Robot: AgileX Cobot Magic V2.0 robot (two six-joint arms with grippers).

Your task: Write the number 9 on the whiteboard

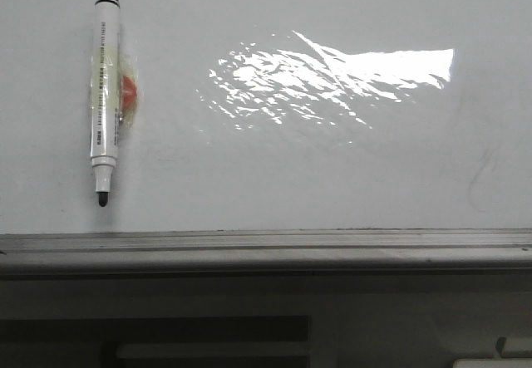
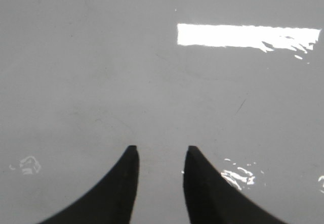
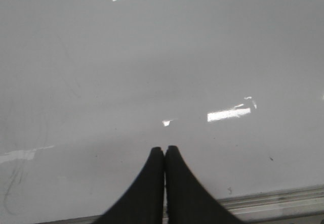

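You are looking at the whiteboard [image 1: 274,177] lying flat in the front view, with bright glare [image 1: 332,73] spreading across its upper middle. A marker [image 1: 104,98] is lying on the board's left part, its black tip [image 1: 102,199] uncapped and pointing toward the ledge [image 1: 266,247], its black end pointing away. An orange-red blob [image 1: 129,94] under clear tape is sitting against the marker's right side. No 9 is showing anywhere on the board; you are seeing only a faint grey curved mark [image 1: 482,173] toward the right.

Neither arm is appearing in the front view. In the left wrist view, your left gripper [image 2: 160,150] is hanging over bare board with its two dark fingers [image 2: 121,183] standing apart and nothing between them. In the right wrist view, your right gripper [image 3: 164,149] is hanging over the board near the ledge [image 3: 273,198], its fingers [image 3: 147,183] pressed together with nothing held. A faint scribble [image 3: 12,183] is showing on the board off to one side of that gripper.
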